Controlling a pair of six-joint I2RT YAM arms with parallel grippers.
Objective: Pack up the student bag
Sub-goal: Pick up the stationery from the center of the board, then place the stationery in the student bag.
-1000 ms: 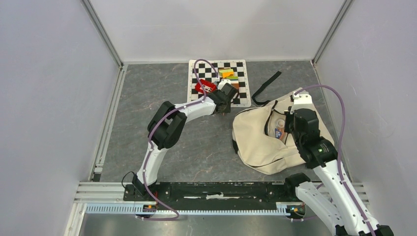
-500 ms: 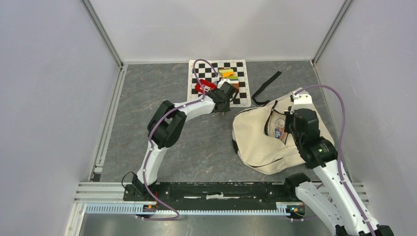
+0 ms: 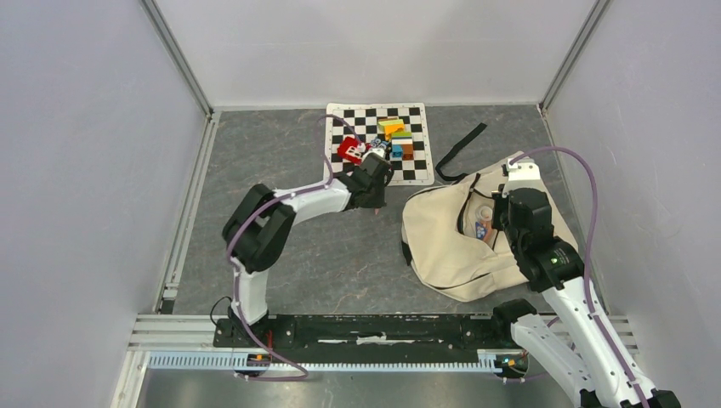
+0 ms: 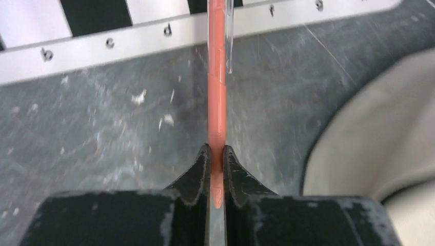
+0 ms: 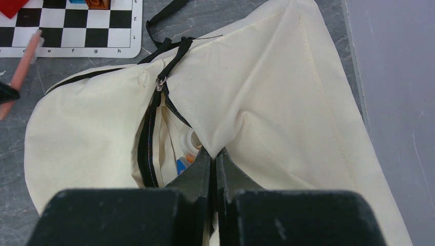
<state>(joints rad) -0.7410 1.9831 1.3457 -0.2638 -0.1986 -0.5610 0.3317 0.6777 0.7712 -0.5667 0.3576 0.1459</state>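
Right claw [image 5: 213, 154] low centre, jaws closed, pinching a raised fold of the student bag [image 5: 287, 92]; the cream fabric is pulled up into a peak. Just left of the pinch the bag's black zipper [image 5: 147, 138] gapes open. Inside: a white round-topped item [image 5: 191, 139] plus blue and orange bits, can't identify. Metal ring [image 5: 160, 82] at the zipper's top end, black straps [image 5: 172, 51] running off beyond the bag. Chessboard [image 5: 77, 23] beyond the bag to the left, flat on the grey worktop [image 5: 11, 169]. Orange-pink pen [image 5: 26, 61] left of the bag, tilted, gripped by the left claw [image 5: 9, 93] at the view's edge. Grey wall [image 5: 395, 77] right of the bag.
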